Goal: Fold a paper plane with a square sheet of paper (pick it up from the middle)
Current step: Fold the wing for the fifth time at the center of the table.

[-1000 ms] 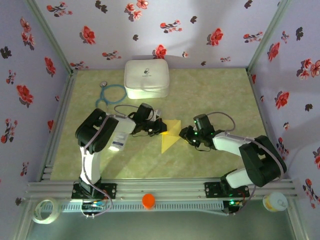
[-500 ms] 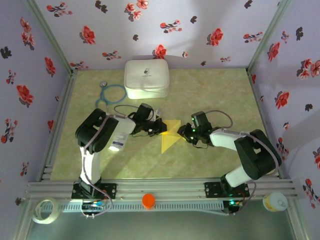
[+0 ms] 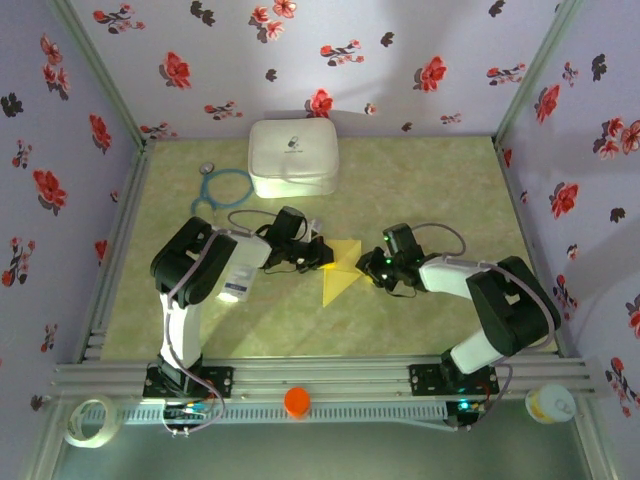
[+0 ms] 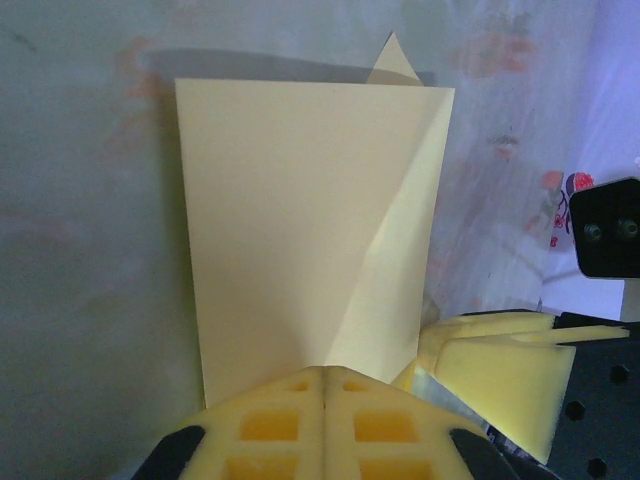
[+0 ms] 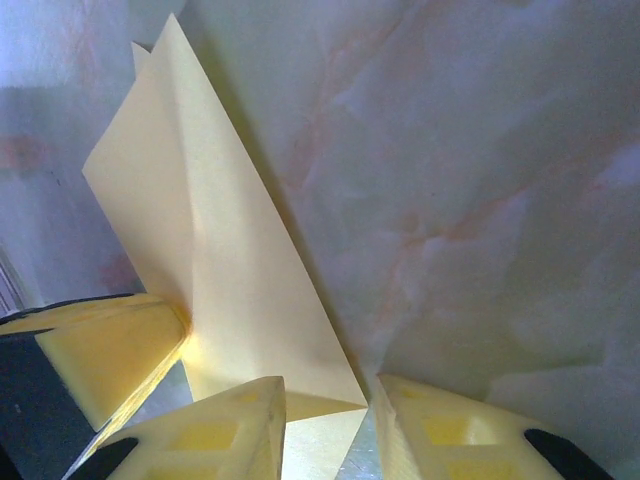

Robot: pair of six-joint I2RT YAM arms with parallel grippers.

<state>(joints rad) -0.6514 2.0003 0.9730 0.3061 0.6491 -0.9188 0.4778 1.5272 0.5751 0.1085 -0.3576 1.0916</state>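
While the white case point(image 3: 292, 158) and blue ring point(image 3: 222, 187) sit well behind, the folded yellow sheet of paper point(image 3: 340, 272) lies mid-table between both arms. Left gripper point(image 4: 322, 390) pinches its edge, jaws closed; right gripper point(image 5: 325, 425) part-open, paper corner between its fingers.

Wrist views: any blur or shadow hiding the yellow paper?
Left wrist: paper crisp, dark shadow along its top edge, left gripper's pads soft. Right wrist: paper sharp, evenly lit, right gripper's pads slightly blurred. Folds readable in both.

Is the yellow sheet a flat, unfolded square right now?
No, the yellow sheet has a flap folded over along a diagonal crease on its right side.
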